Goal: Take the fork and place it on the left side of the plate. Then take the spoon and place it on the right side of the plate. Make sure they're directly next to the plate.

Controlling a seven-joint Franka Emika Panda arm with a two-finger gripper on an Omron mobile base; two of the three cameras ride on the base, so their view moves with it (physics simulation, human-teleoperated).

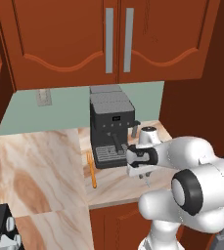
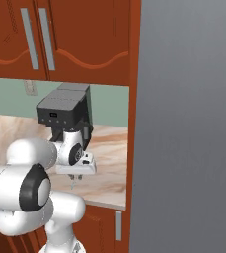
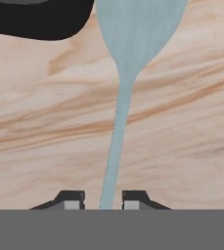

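The pale blue spoon (image 3: pixel 125 58) lies flat on the marbled counter; in the hand view its bowl is at the top and its thin handle runs down between my fingertips. My gripper (image 3: pixel 103 200) stands straight over that handle, jaws narrow, with a thin gap still showing on each side. From the base cameras the gripper (image 1: pixel 145 177) (image 2: pixel 74 179) points down at the counter in front of the coffee machine. The orange fork (image 1: pixel 91 171) lies on the counter to the left of the machine's base. The plate is hidden or out of view.
A black coffee machine (image 1: pixel 111 129) stands at the back of the counter (image 1: pixel 113 188); its dark base (image 3: pixel 40 19) lies close beside the spoon's bowl. Part of my white arm shows to its right in the left base view. A tall grey panel (image 2: pixel 188 128) bounds the right.
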